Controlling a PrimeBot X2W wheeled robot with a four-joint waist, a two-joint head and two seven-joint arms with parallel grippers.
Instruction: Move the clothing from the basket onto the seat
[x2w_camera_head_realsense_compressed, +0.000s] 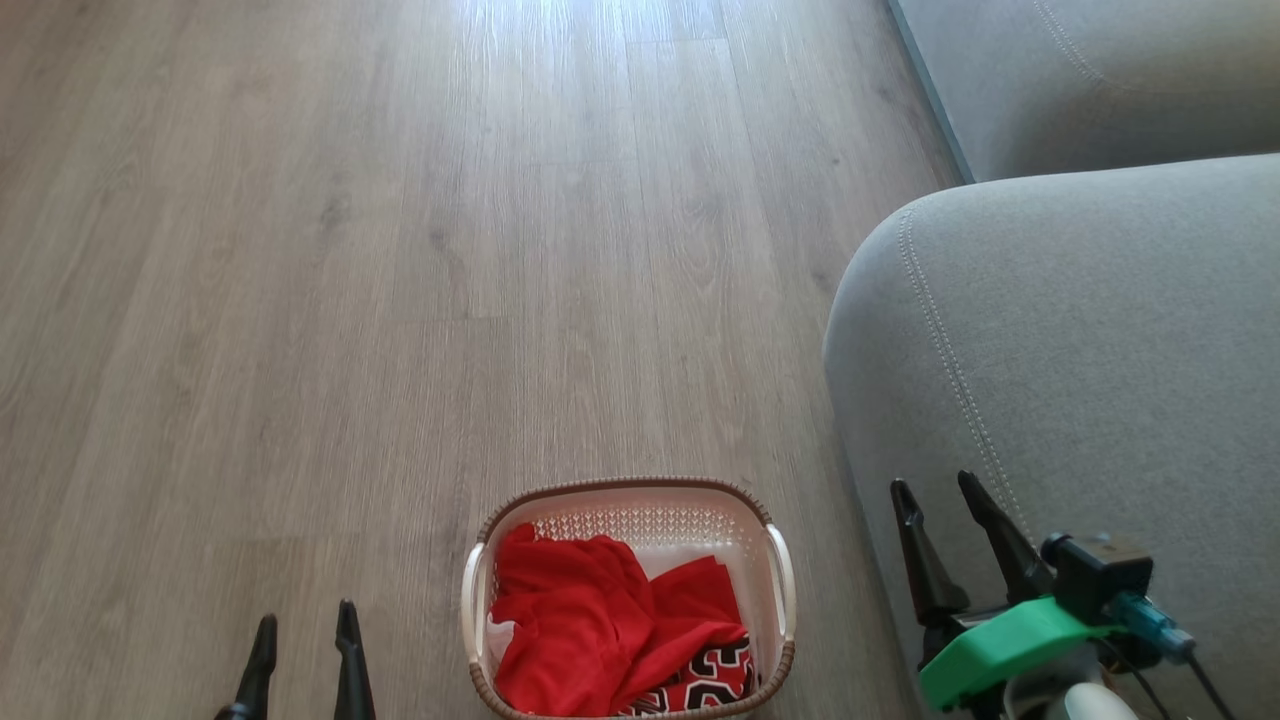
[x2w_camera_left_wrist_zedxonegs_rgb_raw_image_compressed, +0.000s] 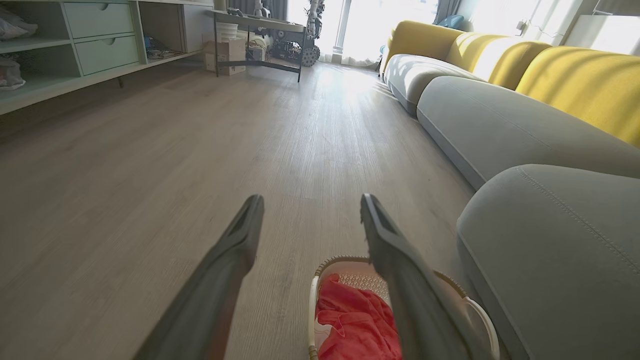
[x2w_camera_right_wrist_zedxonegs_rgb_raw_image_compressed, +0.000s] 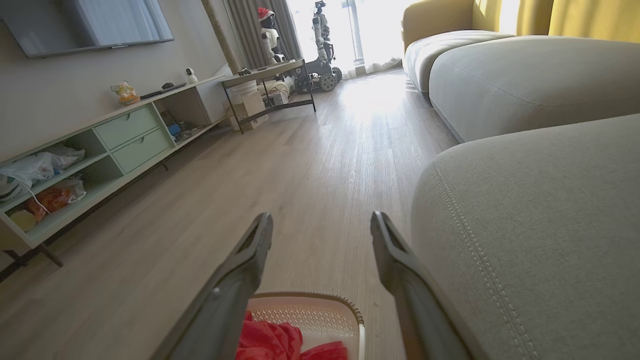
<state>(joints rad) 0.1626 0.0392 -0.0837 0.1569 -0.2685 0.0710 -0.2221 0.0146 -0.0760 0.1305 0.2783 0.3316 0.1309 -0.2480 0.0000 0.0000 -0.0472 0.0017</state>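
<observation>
The clothing (x2w_camera_head_realsense_compressed: 600, 630) lies crumpled inside the basket (x2w_camera_head_realsense_compressed: 625, 486), a red heap that fills most of it, with black-and-white lettering (x2w_camera_head_realsense_compressed: 715, 680) showing at the corner nearest to the robot and on the seat side. The basket stands on the wooden floor (x2w_camera_head_realsense_compressed: 400, 250), and the seat (x2w_camera_head_realsense_compressed: 1080, 330) is just beside the basket on its right, higher than the basket rim. The left end effector (x2w_camera_head_realsense_compressed: 307, 613) hangs to the left of the basket, apart from it, with its two fingers (x2w_camera_head_realsense_compressed: 349, 660) spread and nothing between them. The right end effector (x2w_camera_head_realsense_compressed: 934, 482) is to the right of the basket, in front of the rounded edge of the seat, also spread and empty. I judge that the task is at its beginning: no garment is on the seat yet, and the step in hand is to reach into the basket and take the first piece. To do this well, the nearer arm should come over the rim from above, not from the side, so that the fingers do not push the light basket along the floor. It seems best to aim at the highest fold of red fabric near the middle of the basket, to go deep enough to pinch a thick fold, and to close firmly, because the soft fabric can slip. The lift should then go straight up until the garment hangs free of the rim, before it swings toward the seat; otherwise the basket may tip or be dragged.
</observation>
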